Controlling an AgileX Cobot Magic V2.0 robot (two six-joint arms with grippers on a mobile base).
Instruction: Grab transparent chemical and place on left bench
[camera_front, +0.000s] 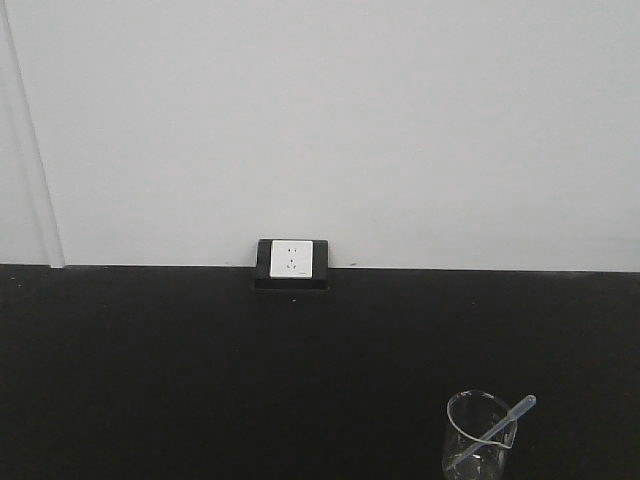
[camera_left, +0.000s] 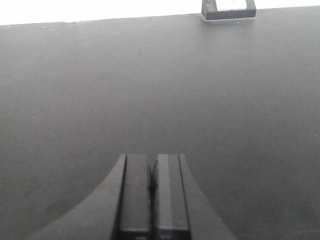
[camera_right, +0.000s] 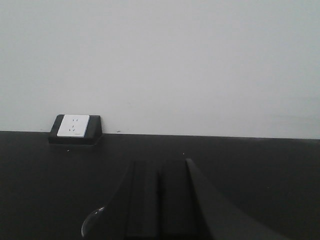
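Observation:
The transparent chemical (camera_front: 505, 420) is a clear slender dropper stick. It leans in a clear glass beaker (camera_front: 478, 440) at the lower right of the front view, with its top end sticking out past the rim to the right. My left gripper (camera_left: 153, 162) is shut and empty over the bare black bench top. My right gripper (camera_right: 159, 165) is shut and empty. A curved glass edge, likely the beaker's rim (camera_right: 92, 221), shows just left of it. Neither gripper shows in the front view.
A black bench top (camera_front: 200, 380) runs to a white wall. A white socket in a black housing (camera_front: 292, 262) sits at the bench's back edge. It also shows in the left wrist view (camera_left: 228, 9) and the right wrist view (camera_right: 74, 127).

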